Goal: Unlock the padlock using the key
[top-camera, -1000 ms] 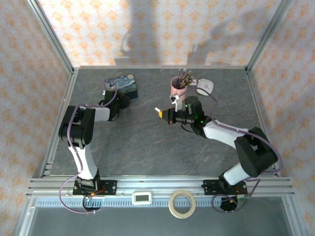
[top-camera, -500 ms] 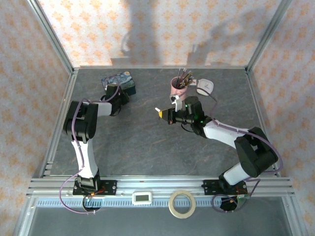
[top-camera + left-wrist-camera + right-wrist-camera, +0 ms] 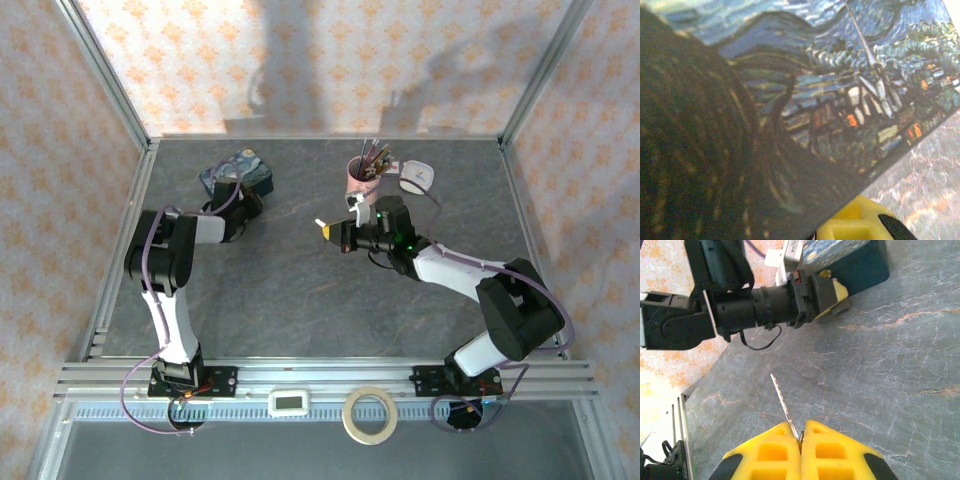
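Observation:
My right gripper (image 3: 336,233) (image 3: 801,434) hovers over mid-table, shut on the key (image 3: 783,405), a thin silvery blade that sticks out forward and left from between the yellow fingers. The key's tip (image 3: 320,222) points toward the left arm. My left gripper (image 3: 248,198) (image 3: 833,291) is pressed against the near edge of the blue starry-night tin (image 3: 238,170) (image 3: 850,95) (image 3: 852,260). One yellow finger (image 3: 857,225) shows under the tin's edge; the other is covered, so its state is unclear. The padlock is hidden.
A pink cup of pens (image 3: 362,176) and a white rounded object (image 3: 418,177) stand at the back, right of centre. A tape roll (image 3: 370,414) and a small white device (image 3: 292,402) lie on the near rail. Metal frame posts bound the table.
The blue tin has slid left and turned under the left gripper's push. The right gripper and key have held still.

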